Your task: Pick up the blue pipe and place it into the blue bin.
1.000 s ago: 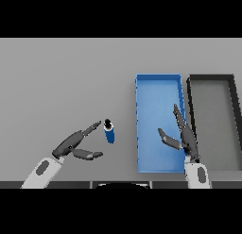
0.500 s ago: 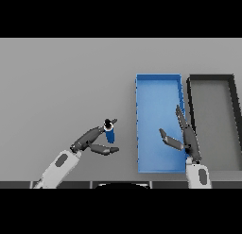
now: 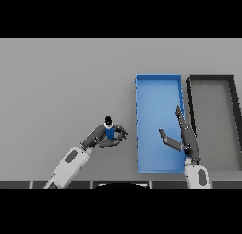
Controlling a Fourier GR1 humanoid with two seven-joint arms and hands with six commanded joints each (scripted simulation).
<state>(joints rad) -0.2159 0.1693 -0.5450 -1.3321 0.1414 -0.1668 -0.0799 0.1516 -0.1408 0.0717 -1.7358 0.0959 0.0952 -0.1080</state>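
The blue pipe [image 3: 109, 129], small with a dark cap on top, stands on the grey table left of the blue bin [image 3: 142, 134]. My left hand [image 3: 100, 137] has its fingers and thumb curled round the pipe's lower part. My right hand [image 3: 183, 136] hovers over the bin's right side with straight fingers and holds nothing.
A black bin [image 3: 233, 115] stands right beside the blue bin. Bare grey table [image 3: 66, 87] stretches to the left and far side.
My left hand has moved right onto the pipe and closed its fingers and thumb round it. The right hand has barely shifted.
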